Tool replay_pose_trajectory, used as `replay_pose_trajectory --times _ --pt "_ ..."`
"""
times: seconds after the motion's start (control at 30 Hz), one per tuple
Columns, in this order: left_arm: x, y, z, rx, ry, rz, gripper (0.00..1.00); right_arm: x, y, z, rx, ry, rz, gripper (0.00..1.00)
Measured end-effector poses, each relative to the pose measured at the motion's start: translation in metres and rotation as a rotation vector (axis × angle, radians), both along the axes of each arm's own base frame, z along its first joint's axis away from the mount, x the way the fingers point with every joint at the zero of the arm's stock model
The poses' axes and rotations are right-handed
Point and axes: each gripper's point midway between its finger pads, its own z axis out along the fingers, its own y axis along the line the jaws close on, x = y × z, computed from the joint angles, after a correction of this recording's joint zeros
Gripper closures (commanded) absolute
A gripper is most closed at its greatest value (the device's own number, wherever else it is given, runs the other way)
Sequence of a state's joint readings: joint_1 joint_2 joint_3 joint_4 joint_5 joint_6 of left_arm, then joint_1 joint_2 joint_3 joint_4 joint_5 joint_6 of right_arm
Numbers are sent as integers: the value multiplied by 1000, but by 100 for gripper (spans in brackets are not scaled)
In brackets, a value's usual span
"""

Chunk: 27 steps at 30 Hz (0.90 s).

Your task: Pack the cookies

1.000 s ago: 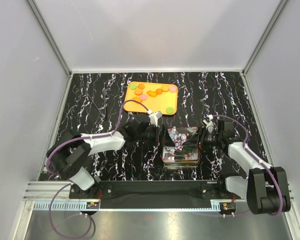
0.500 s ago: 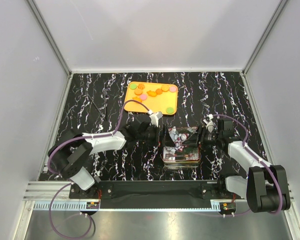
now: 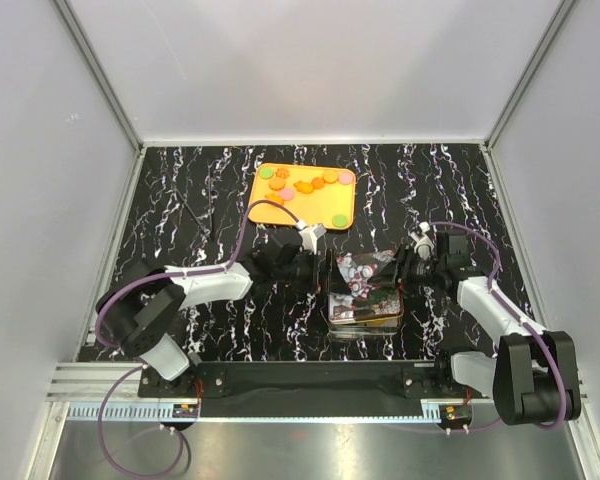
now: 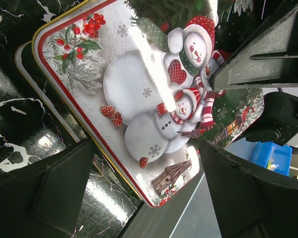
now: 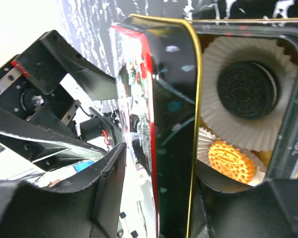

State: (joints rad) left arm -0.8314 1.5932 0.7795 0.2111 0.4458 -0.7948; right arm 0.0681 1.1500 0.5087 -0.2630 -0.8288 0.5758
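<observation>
Orange, pink, green cookies [image 3: 305, 186]; left end effector [image 3: 318, 266] released, right end effector [image 3: 401, 271] unclear.

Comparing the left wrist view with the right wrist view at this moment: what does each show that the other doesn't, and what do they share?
Only the left wrist view shows the printed snowman face of the lid. Only the right wrist view shows inside the tin: a black cookie and an orange cookie, each in a white paper cup. Both show the tilted lid, which is nearly edge-on in the right wrist view.
</observation>
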Motion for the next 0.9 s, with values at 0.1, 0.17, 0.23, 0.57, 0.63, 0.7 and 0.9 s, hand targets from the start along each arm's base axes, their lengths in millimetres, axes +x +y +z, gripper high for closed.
replay_pose_trajectory --times 0.1,0.17,0.23,0.57,0.63,0.7,0.9 --pt "0 -1 -2 6 5 0 8 -2 -2 -4 -18 18 -9 50" --pt "0 -1 -3 10 8 -1 9 -2 -4 -6 -30 27 -17 50" --pt "0 -1 -3 11 10 -2 9 -3 -5 -7 -39 31 -23 48" --pt "-2 -2 -10 34 30 -7 9 -6 -12 -8 -90 31 -60 44" --pt "-2 -2 -11 38 34 -7 9 -8 -13 -9 -99 40 -66 44" --pt "-1 -3 -12 41 36 -8 9 -9 -16 -13 -116 56 -77 43" --pt "0 -5 -12 48 40 -11 9 -13 -23 -21 -163 103 -108 42"
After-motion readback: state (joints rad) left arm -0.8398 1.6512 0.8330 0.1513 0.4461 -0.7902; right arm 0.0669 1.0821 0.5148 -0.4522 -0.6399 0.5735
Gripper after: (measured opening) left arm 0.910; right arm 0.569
